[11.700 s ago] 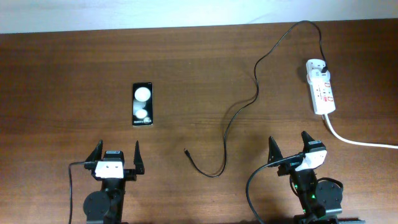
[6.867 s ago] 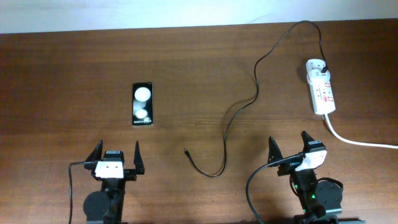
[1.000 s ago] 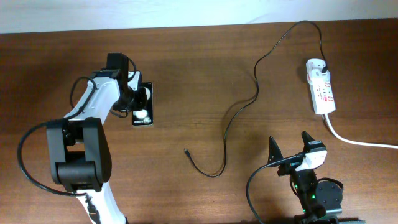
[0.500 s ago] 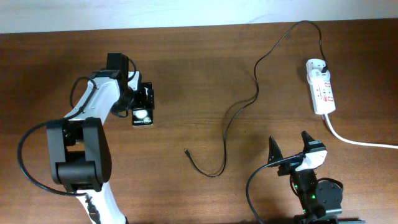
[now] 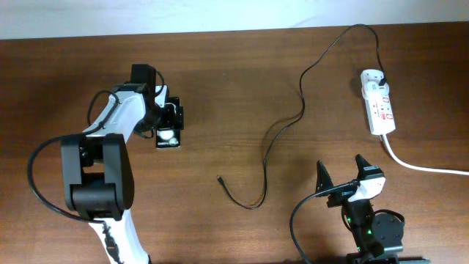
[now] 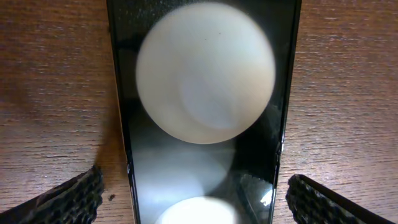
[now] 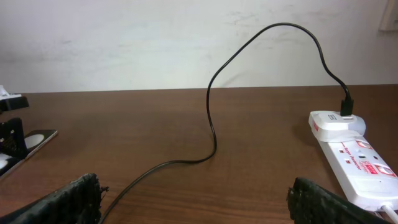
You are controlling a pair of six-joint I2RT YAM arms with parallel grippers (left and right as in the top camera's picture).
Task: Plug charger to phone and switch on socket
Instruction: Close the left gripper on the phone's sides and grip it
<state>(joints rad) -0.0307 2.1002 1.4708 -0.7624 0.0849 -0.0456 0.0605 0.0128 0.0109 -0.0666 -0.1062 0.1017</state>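
Observation:
The black phone (image 5: 168,133) lies flat on the table, left of centre. My left gripper (image 5: 169,116) is open and straddles its far half, one finger at each long edge; in the left wrist view the glossy face (image 6: 205,81) fills the frame between my fingertips (image 6: 194,199). The thin black charger cable (image 5: 282,130) runs from its black plug on the white socket strip (image 5: 379,110) down to its loose tip (image 5: 219,177). My right gripper (image 5: 343,174) is open and empty at the front right. The right wrist view shows the cable (image 7: 211,127) and socket (image 7: 348,152).
The socket's thick white cord (image 5: 425,167) runs off the right edge. A pale wall (image 7: 186,43) stands behind the table's far edge. My left arm (image 5: 110,139) stretches from the front left up to the phone.
My left arm has reached from its front-left rest to the phone. In the last second the gripper shifted slightly right and settled around the phone. The right arm and cable are unchanged.

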